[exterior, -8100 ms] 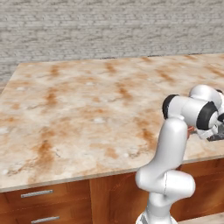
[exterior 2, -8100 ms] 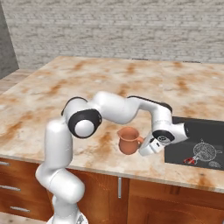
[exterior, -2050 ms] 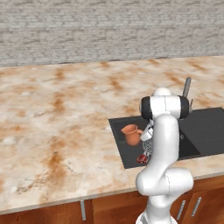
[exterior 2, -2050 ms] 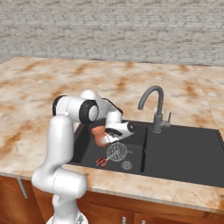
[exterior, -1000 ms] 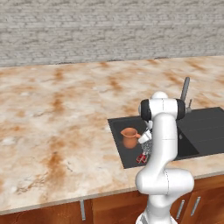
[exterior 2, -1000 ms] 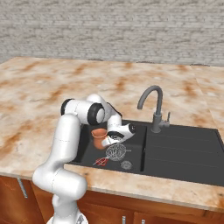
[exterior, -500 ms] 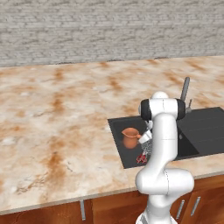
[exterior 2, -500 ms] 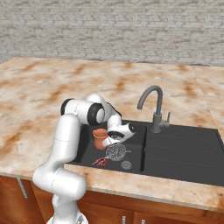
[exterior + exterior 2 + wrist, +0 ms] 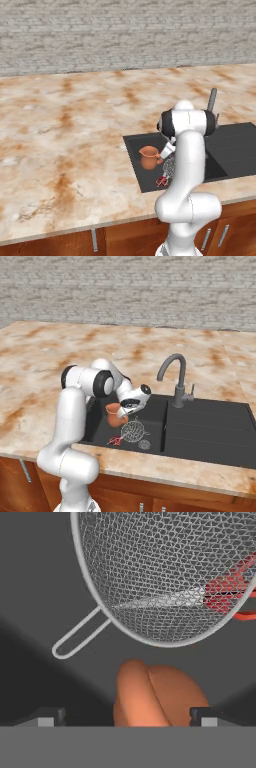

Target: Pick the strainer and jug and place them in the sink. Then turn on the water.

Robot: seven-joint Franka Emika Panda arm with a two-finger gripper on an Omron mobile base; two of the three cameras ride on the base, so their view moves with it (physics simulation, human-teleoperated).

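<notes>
Marble counter: we find the claw [image 9: 125,714] spread around the jug [image 9: 114,409], lowered into the sink's [image 9: 210,431] left corner beside the strainer [image 9: 132,431], likely for release.

Count of things at the desk [image 9: 50,351]
One jug [image 9: 114,410], one strainer [image 9: 132,431], one sink [image 9: 210,428], one tap [image 9: 175,381], one drain [image 9: 145,444].

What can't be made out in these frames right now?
- Gripper grip on the jug: hand view shows the fingertips wide apart around the handle, but contact is unclear.
- Gripper in left base view: the robot's arm hides part of it.
- Top of the jug handle: right base view, the hand covers it.
- Strainer: left base view, the arm hides most of it.
- Sink drain: too small to detail.
</notes>
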